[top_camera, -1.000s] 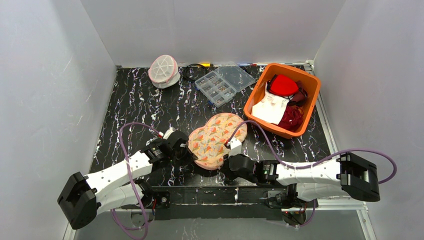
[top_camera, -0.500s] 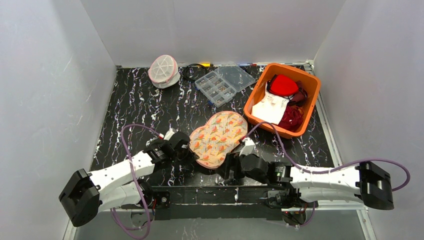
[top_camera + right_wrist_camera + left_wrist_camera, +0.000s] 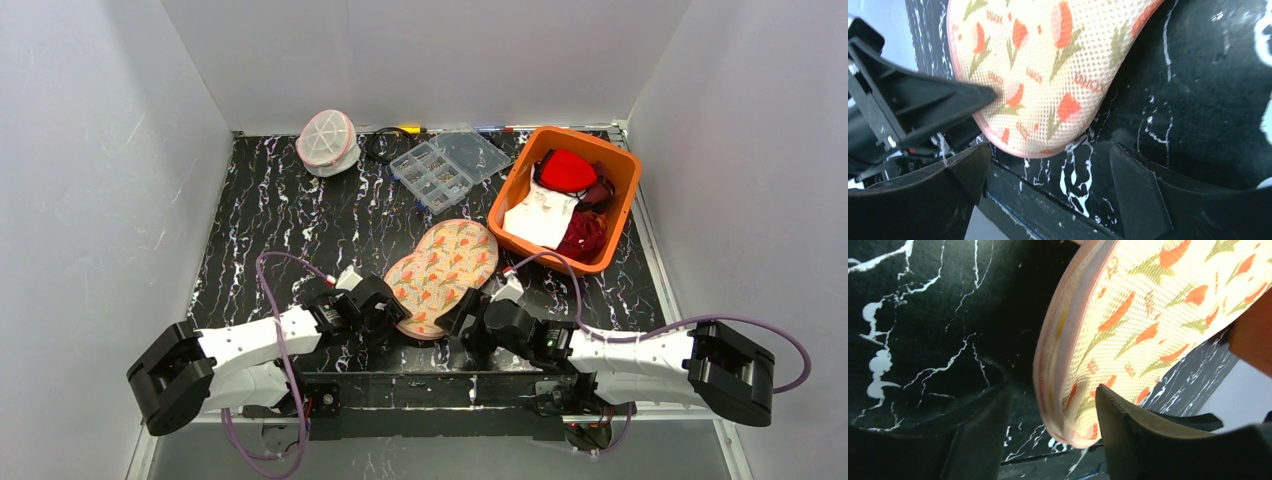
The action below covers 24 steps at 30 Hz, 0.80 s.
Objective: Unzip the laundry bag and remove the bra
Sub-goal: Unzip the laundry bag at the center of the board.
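Now left jaws and right jaws released; floral pad (image 3: 443, 275) lies in the same two-lobed shape

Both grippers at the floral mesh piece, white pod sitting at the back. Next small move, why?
Probably draw the left gripper back off the floral mesh piece: its rim lies between the parted jaws, unclamped. The right gripper is wide open beside it. The laundry bag sits far back left, beyond both.
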Each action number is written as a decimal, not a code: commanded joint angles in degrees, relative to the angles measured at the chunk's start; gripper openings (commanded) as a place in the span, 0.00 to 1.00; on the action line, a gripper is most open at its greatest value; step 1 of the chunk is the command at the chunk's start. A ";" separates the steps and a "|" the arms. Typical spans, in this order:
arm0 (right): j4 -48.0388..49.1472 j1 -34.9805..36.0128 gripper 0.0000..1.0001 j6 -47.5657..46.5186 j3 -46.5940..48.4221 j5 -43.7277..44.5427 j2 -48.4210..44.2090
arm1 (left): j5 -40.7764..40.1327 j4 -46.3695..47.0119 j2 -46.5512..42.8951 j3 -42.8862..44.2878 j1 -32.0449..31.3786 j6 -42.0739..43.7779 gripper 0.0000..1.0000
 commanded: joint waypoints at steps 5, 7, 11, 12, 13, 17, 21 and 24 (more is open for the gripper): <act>-5.75 -7.12 0.97 -4.66 2.97 2.57 -1.07 | 0.42 -13.93 -10.10 0.86 -0.62 8.26 0.82; -5.62 -10.86 0.96 -7.97 3.18 0.27 0.03 | 0.41 -18.48 -14.32 0.59 -0.63 10.19 0.84; -1.93 -17.11 0.94 -15.13 5.89 -6.86 6.39 | -1.66 -24.13 -23.60 -0.01 -0.59 14.14 0.84; -0.98 -18.01 0.93 -16.58 7.01 -8.29 8.61 | -2.59 -24.71 -25.54 0.01 -0.56 15.43 0.84; -0.15 -18.85 0.92 -17.95 8.27 -9.49 11.52 | -3.58 -25.53 -26.88 0.28 -0.56 16.55 0.84; 1.62 -20.32 0.84 -23.26 12.96 -12.99 19.18 | -9.57 -28.00 -28.36 3.33 -0.45 23.01 0.83; 0.91 -21.15 0.67 -29.26 17.12 -15.72 25.22 | -14.33 -31.65 -25.07 7.82 -0.37 27.54 0.83; -0.98 -21.15 0.58 -36.81 20.29 -17.28 28.75 | -18.77 -36.31 -22.40 11.12 -0.15 27.91 0.83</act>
